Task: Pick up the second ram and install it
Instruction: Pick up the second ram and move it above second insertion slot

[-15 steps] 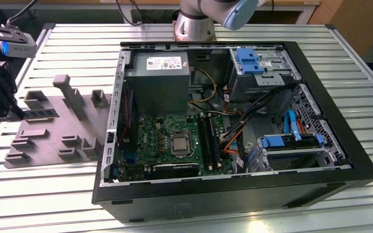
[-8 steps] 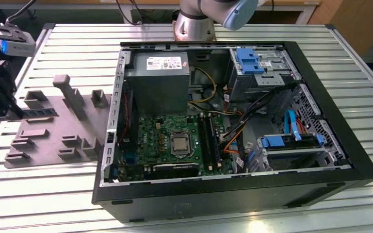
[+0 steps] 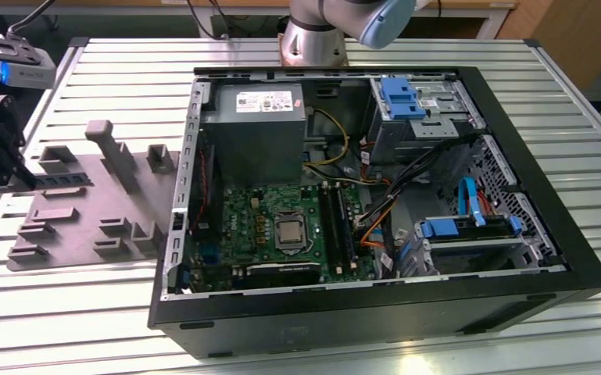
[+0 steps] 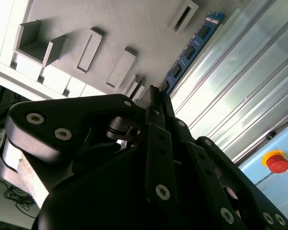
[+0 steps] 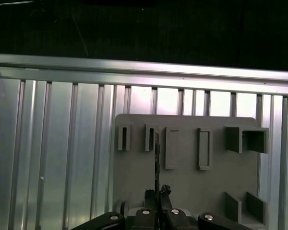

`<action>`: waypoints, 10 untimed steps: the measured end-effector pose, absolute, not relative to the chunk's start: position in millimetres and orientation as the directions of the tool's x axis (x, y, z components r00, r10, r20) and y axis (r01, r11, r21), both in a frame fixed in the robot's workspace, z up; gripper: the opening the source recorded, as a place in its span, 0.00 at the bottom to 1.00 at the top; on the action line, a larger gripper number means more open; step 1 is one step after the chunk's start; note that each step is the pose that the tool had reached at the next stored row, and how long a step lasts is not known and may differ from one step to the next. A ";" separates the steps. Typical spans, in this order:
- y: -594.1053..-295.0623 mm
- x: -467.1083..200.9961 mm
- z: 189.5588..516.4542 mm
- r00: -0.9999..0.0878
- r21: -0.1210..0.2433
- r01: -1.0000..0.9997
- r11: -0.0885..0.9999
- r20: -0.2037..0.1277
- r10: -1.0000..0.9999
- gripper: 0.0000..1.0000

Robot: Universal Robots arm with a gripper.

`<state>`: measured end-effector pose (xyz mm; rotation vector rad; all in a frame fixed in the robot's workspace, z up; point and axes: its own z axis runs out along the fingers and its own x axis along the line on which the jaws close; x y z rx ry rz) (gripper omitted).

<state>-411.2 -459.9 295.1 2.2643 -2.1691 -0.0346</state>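
Seemingly the pick-up step: the pincer (image 4: 156, 96) is closed on one end of the second ram (image 4: 189, 50), which is held above the grey fixture (image 5: 187, 191) on the worktop (image 3: 91, 312), beside the open computer case (image 3: 384, 320); a square, firm hold matters now

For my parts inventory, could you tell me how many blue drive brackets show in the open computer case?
2. One blue bracket sits at the far end of the case; the other lies nearer, to the exterior view's right of the motherboard. Cables may hide more.
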 end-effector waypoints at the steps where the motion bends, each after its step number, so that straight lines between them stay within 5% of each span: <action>1: -459.9 -411.2 295.5 0.043 0.020 -0.999 -0.043 -0.012 -0.999 0.14; 10: -459.9 -411.2 298.8 0.043 0.019 -0.999 -0.043 -0.012 -0.999 0.14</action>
